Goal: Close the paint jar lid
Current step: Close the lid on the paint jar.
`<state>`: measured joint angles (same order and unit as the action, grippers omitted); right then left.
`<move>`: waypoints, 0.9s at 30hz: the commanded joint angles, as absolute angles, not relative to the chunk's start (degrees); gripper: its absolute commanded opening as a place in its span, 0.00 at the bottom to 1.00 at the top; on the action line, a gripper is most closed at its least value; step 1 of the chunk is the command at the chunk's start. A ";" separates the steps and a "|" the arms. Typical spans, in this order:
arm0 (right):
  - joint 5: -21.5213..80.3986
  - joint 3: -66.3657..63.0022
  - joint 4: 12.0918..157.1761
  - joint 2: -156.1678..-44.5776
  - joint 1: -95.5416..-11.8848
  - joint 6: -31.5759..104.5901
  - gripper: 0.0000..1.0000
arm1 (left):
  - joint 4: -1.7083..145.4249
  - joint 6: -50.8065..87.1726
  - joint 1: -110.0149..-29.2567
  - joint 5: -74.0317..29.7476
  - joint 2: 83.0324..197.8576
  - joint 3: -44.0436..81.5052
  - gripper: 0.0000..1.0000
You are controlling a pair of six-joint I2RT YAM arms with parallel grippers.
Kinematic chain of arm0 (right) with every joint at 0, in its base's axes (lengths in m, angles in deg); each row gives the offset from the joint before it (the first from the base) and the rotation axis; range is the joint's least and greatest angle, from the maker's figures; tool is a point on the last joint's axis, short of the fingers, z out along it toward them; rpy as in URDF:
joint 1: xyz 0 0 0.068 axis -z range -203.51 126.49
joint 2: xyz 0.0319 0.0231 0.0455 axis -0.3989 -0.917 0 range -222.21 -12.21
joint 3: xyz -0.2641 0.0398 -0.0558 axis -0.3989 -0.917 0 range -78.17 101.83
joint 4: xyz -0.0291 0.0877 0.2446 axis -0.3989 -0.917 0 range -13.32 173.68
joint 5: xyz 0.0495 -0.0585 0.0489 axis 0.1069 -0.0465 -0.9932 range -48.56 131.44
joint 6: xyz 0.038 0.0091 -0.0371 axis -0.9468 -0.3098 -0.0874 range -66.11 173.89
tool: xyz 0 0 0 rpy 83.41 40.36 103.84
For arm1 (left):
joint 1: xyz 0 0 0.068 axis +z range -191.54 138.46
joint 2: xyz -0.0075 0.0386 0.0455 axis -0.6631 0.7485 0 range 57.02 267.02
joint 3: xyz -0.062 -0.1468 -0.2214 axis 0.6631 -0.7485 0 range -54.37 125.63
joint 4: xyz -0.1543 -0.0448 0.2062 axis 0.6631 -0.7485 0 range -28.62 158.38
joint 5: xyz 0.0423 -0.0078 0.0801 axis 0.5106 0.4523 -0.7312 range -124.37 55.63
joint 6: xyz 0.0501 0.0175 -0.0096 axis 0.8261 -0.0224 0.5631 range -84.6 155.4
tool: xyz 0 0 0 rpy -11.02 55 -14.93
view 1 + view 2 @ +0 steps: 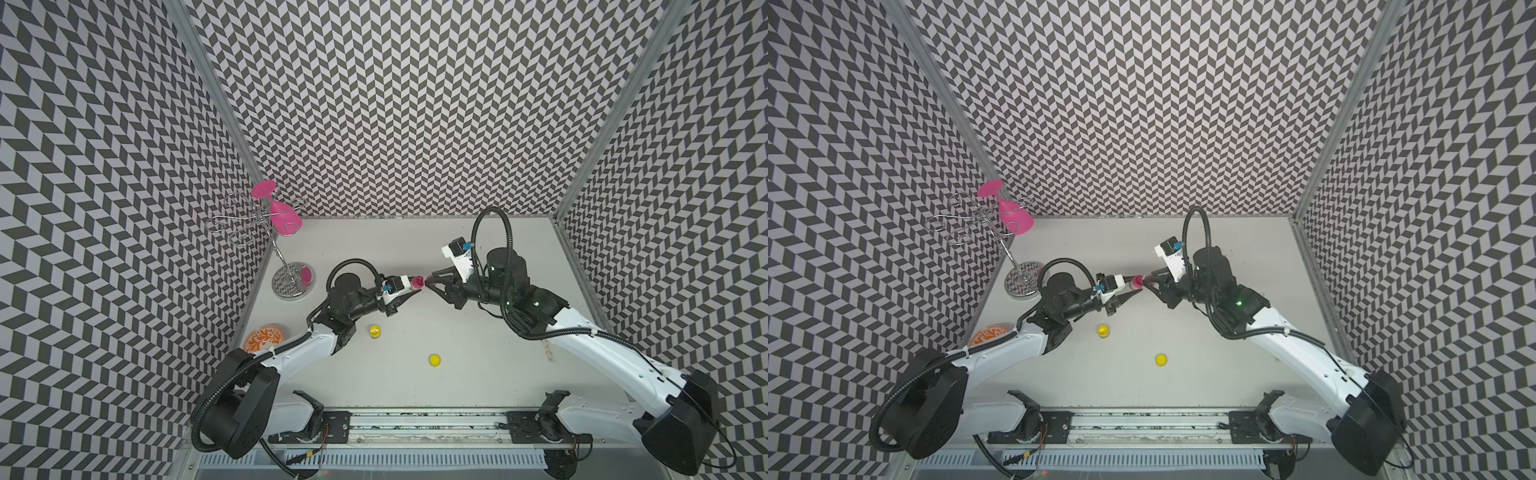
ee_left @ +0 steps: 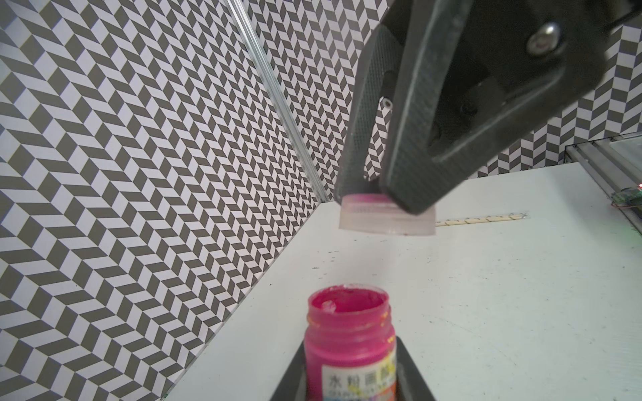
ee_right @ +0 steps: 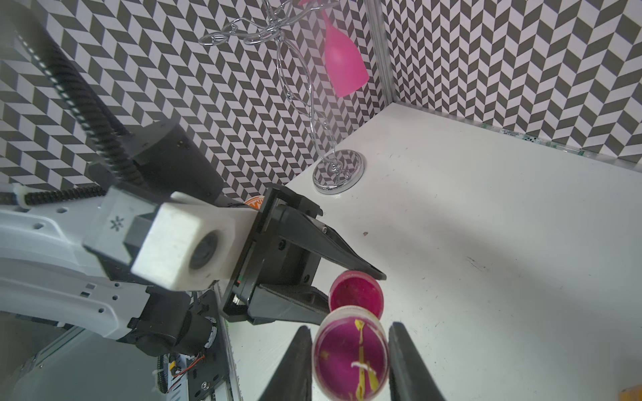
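A pink paint jar (image 2: 349,333) with an open mouth sits between the fingers of my left gripper (image 2: 351,350), which is shut on its body. Both top views show the paint jar (image 1: 417,283) (image 1: 1136,283) at mid-table. My right gripper (image 3: 350,326) is shut on the translucent, pink-stained lid (image 3: 351,354). The lid (image 2: 385,220) hangs a short way above and past the jar's mouth, clear of it. In the right wrist view the jar's mouth (image 3: 356,295) shows just beyond the lid. The two grippers meet tip to tip, left gripper (image 1: 412,287), right gripper (image 1: 430,282).
A small yellow jar (image 1: 375,331) and a loose yellow lid (image 1: 434,360) lie nearer the front. A wire glass rack (image 1: 291,280) with a hanging pink glass (image 1: 282,216) stands at the back left. An orange patterned bowl (image 1: 264,338) sits by the left wall.
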<state>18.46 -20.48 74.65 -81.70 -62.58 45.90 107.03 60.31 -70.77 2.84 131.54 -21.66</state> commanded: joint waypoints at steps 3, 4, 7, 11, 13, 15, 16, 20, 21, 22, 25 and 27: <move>18.59 -19.47 79.61 -83.46 -63.84 45.10 0.29 | 108.88 59.66 -70.98 3.77 131.39 -19.98 0.32; 18.59 -19.46 79.80 -83.56 -64.01 45.01 0.29 | 108.74 59.67 -71.00 3.77 131.37 -19.92 0.32; 18.85 -19.11 79.90 -84.34 -64.42 45.10 0.29 | 108.55 59.75 -71.01 3.68 131.14 -19.80 0.32; 19.11 -19.29 80.69 -85.00 -64.89 44.93 0.29 | 108.62 59.66 -70.93 3.75 131.02 -19.82 0.32; 19.82 -19.37 80.82 -85.24 -65.16 44.86 0.29 | 108.56 59.66 -70.93 3.77 131.02 -19.81 0.32; 20.63 -19.63 81.11 -85.34 -65.52 44.97 0.29 | 108.42 59.66 -70.93 3.99 131.03 -19.74 0.32; 21.09 -19.79 81.37 -85.33 -65.68 44.91 0.29 | 108.37 59.66 -70.92 4.03 130.95 -19.74 0.32; 22.20 -20.25 82.15 -85.38 -65.83 44.87 0.29 | 108.40 59.57 -70.92 4.46 130.98 -19.65 0.32; 22.49 -20.38 82.27 -85.36 -65.87 44.80 0.28 | 108.50 59.58 -70.95 4.53 130.86 -19.63 0.32; 22.67 -20.43 82.44 -85.42 -65.87 44.92 0.29 | 108.51 59.60 -70.96 4.54 130.85 -19.62 0.32; 23.89 -20.71 82.52 -85.57 -65.87 45.09 0.28 | 108.48 59.49 -70.94 4.78 130.71 -19.70 0.32; 24.12 -20.63 82.45 -85.83 -65.87 45.25 0.28 | 108.61 59.49 -70.87 4.83 130.61 -19.72 0.32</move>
